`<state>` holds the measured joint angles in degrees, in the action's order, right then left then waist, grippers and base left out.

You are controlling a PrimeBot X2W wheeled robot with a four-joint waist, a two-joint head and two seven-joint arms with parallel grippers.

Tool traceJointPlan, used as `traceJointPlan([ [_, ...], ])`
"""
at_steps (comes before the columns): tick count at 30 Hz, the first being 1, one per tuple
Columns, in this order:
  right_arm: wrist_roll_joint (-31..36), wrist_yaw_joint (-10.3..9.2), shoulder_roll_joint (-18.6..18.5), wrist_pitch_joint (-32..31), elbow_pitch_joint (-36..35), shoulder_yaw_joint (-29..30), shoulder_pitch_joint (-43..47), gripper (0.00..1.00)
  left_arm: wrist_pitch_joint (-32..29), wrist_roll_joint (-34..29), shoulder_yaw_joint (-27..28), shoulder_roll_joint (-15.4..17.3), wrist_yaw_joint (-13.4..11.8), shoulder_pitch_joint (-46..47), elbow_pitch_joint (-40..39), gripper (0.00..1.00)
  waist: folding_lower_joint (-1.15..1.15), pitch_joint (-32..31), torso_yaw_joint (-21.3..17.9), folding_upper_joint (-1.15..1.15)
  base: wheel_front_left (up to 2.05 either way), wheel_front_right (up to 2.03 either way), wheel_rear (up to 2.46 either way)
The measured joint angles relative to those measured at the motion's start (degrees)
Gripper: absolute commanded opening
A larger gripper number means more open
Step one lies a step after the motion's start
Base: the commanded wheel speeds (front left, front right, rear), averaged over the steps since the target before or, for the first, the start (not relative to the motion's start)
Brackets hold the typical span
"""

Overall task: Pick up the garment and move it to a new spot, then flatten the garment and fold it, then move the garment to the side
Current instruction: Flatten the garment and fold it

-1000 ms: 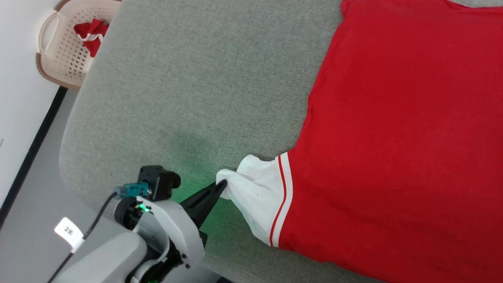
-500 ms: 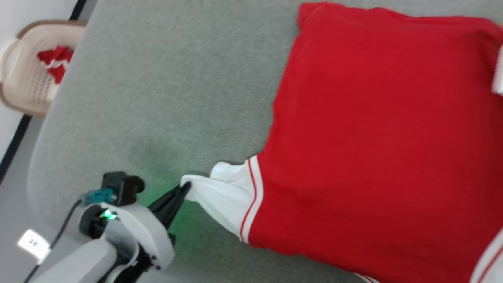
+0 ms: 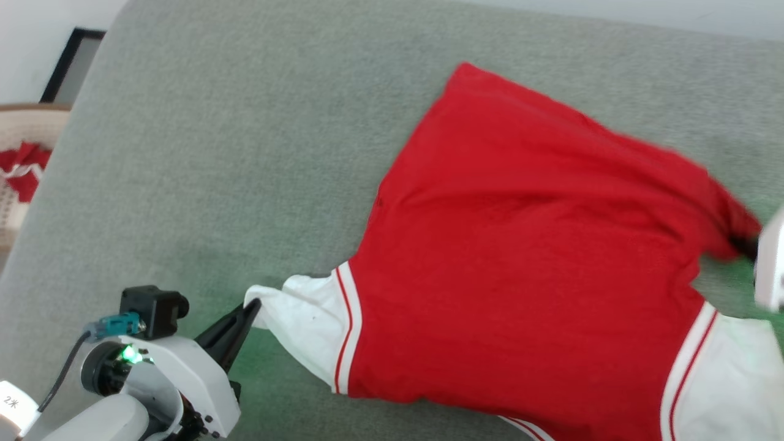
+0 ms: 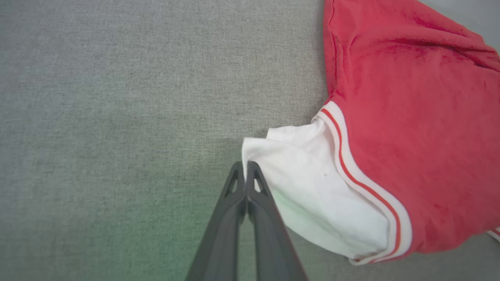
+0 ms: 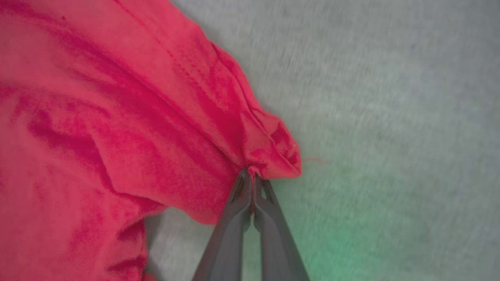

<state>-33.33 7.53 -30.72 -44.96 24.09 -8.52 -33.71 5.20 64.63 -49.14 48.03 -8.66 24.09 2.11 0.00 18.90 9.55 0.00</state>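
**On the grey pad: shirt pinched at two points**

At centre and right of the head view, the shirt (image 3: 527,257) lies on the pad (image 3: 214,153), red panel up. At lower left, the left gripper (image 3: 252,304) is closed on the tip of the white sleeve end (image 3: 300,324). At the right edge, the right gripper (image 3: 744,245) meets a gathered red corner. A basket (image 3: 24,128) holding a red-and-white cloth (image 3: 18,165) sits at the left edge, off the pad.

At bottom centre of the left wrist view, the fingers are pressed together with the sleeve corner caught at their tips. The bite looks shallow.

At bottom centre of the right wrist view, the fingers are closed on a bunched red fold, with creases running up and left from it.

Procedure, as judged: the step in hand is pulling the red corner across to spread the shirt, with the sleeve held nearly in place.
- Keep both grips closed.
- Move the right arm while the left stays nearly still, so the sleeve end is anchored.
- Keep tension light at the sleeve, since the shallow bite may slip.

Changes from the earlier frames: the whole head view has shifted, so the camera has moved, and this accounts for the basket's new place. The shirt's outline was broad and square and now tapers toward the right gripper. The left grip on the sleeve is unchanged.
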Motion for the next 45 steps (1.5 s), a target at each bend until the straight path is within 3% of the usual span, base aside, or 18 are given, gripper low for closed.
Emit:
traceJointPlan([
  [4, -0.8, 0.01, 0.4, -2.3, -8.3, 5.0, 10.4, 0.00, -0.2, 0.0, 0.1, 0.7, -0.4, -0.1, -1.2, 0.00, 0.00, -1.0, -1.4, 0.00, 0.00, 0.00, 0.00],
  [9, 2.0, 0.04, 3.8, -3.7, -14.9, 12.6, 20.2, 0.00, -0.6, -0.1, 0.0, 0.9, -0.5, -0.1, -1.7, 0.00, 0.00, -1.3, -2.1, 0.00, 0.00, 0.00, 0.00],
  [16, 5.8, 0.09, 9.1, -3.6, -15.8, 17.6, 22.6, 0.00, -0.6, -0.2, 0.0, 0.7, -0.4, 0.3, -1.3, 0.00, 0.00, -0.9, -2.4, 0.00, 0.00, 0.00, 0.00],
  [17, 6.1, 0.09, 9.4, -3.5, -15.6, 17.8, 22.6, 0.06, -0.6, -0.2, 0.0, 0.7, -0.3, 0.3, -1.2, 0.00, 0.00, -1.0, -2.5, 0.00, 0.00, 0.00, 0.00],
  [18, 6.4, 0.11, 9.7, -3.1, -15.4, 18.0, 22.6, 0.45, -0.6, -0.2, 0.0, 0.6, -0.3, 0.3, -1.1, 0.00, 0.00, -1.0, -2.5, 0.00, 0.00, 0.00, 0.00],
  [19, 6.8, 0.11, 10.0, -2.9, -15.5, 18.0, 22.6, 1.00, -0.6, -0.2, 0.0, 0.6, -0.2, 0.3, -1.0, 0.00, 0.00, -1.1, -2.6, 0.00, 0.00, 0.00, 0.00],
  [24, 6.4, 0.09, 10.1, -4.8, -18.5, 17.4, 23.3, 1.00, -0.5, -0.1, 0.0, 0.7, -0.1, 0.2, -0.6, 0.00, 0.00, -1.6, -2.9, 0.00, 0.00, 0.00, 0.00],
  [31, 5.7, 0.00, 10.6, -9.4, -30.0, 19.1, 26.1, 1.00, -0.1, 0.0, 0.0, 0.6, -0.2, 0.0, -0.9, 0.00, 0.00, -2.6, -3.2, 0.00, 0.00, 0.00, 0.00],
  [36, 6.5, 0.00, 10.4, -6.3, -37.2, 17.9, 21.7, 1.00, -0.1, -0.3, -0.5, -0.2, -0.3, 0.1, -1.2, 0.00, 0.00, -2.6, -2.2, 0.00, 0.00, 0.00, 0.00],
  [40, 8.8, -0.01, 8.9, 0.3, -35.9, 12.8, 15.0, 1.00, -0.1, -0.8, -1.0, -1.6, 0.1, 1.0, -1.2, 0.00, 0.00, -2.4, -0.8, 0.00, 0.00, 0.00, 0.00],
  [45, 9.3, 0.00, 8.1, 9.2, -25.2, 4.4, 5.1, 1.00, -0.4, -1.2, -1.8, -3.8, 1.1, 2.2, -0.2, 0.00, 0.00, -2.0, 1.6, 0.00, 0.00, 0.00, 0.00],
])
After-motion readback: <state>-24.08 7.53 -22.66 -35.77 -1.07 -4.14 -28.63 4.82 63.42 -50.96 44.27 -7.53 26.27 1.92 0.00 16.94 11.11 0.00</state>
